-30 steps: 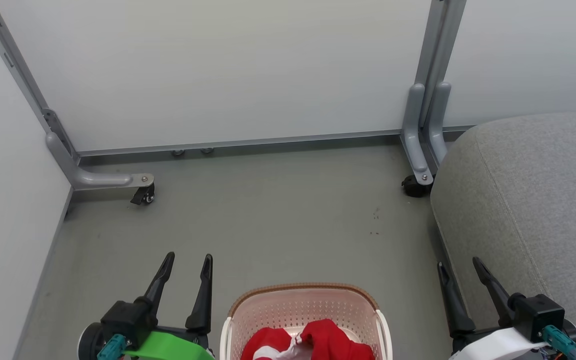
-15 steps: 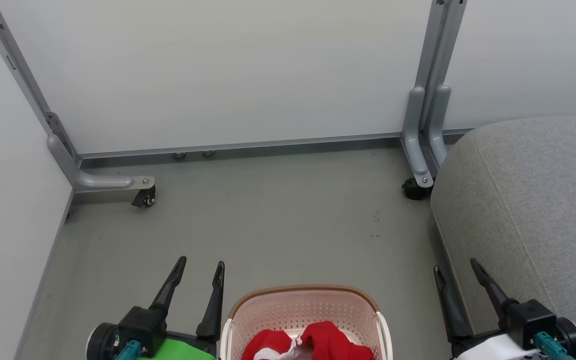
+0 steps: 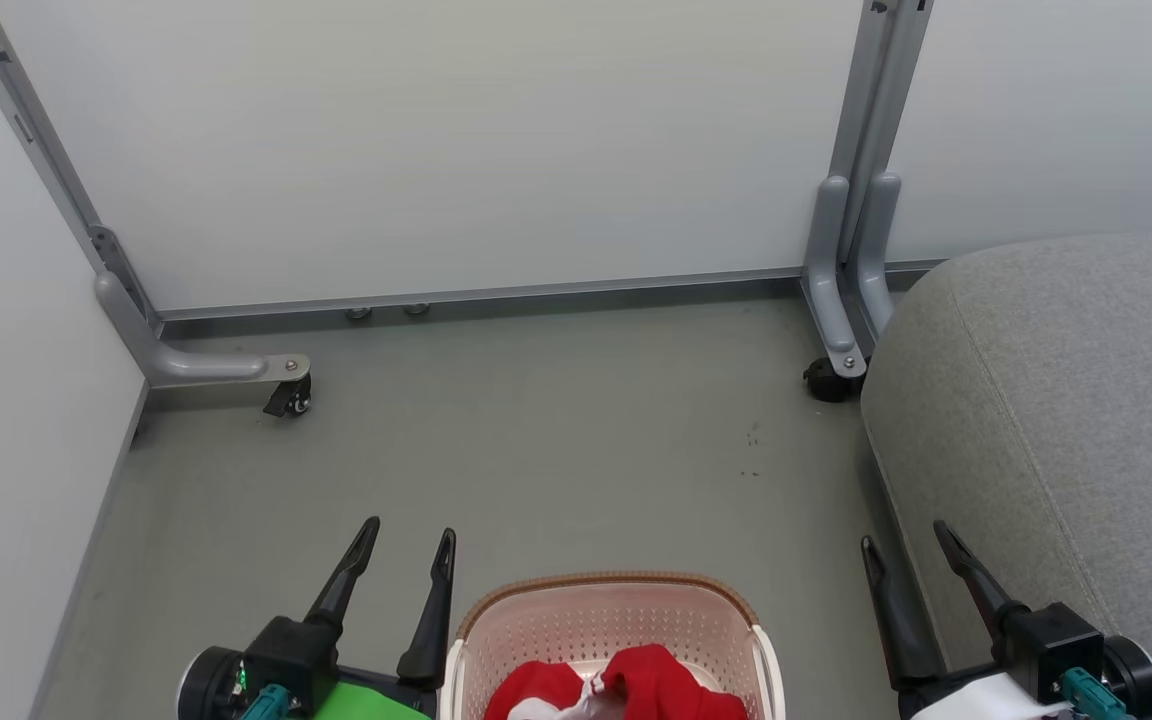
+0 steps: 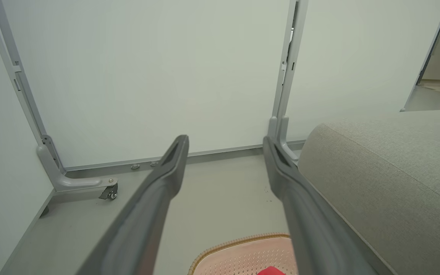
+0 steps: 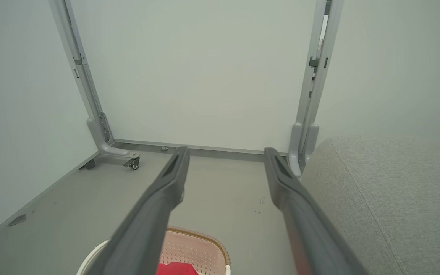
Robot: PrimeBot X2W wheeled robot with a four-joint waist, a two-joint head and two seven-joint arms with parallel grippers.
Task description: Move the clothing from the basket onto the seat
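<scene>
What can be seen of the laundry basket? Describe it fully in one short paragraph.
The basket is cream-white plastic with perforated walls, rounded corners and a brown woven-look rim. It stands upright on the grey floor, cut off by the head view's bottom edge. Red clothing with white trim lies bunched inside it. The grey seat stands to its right, apart from it.

floor [image 3: 556, 430]: grey and smooth, bounded by pale partition panels [image 3: 456, 150].
basket [image 3: 608, 580]: set on the floor, near edge, centre.
seat [image 3: 1066, 400]: placed at the right.
casters [image 3: 288, 397]: mounted under grey partition feet [image 3: 206, 362].
</scene>
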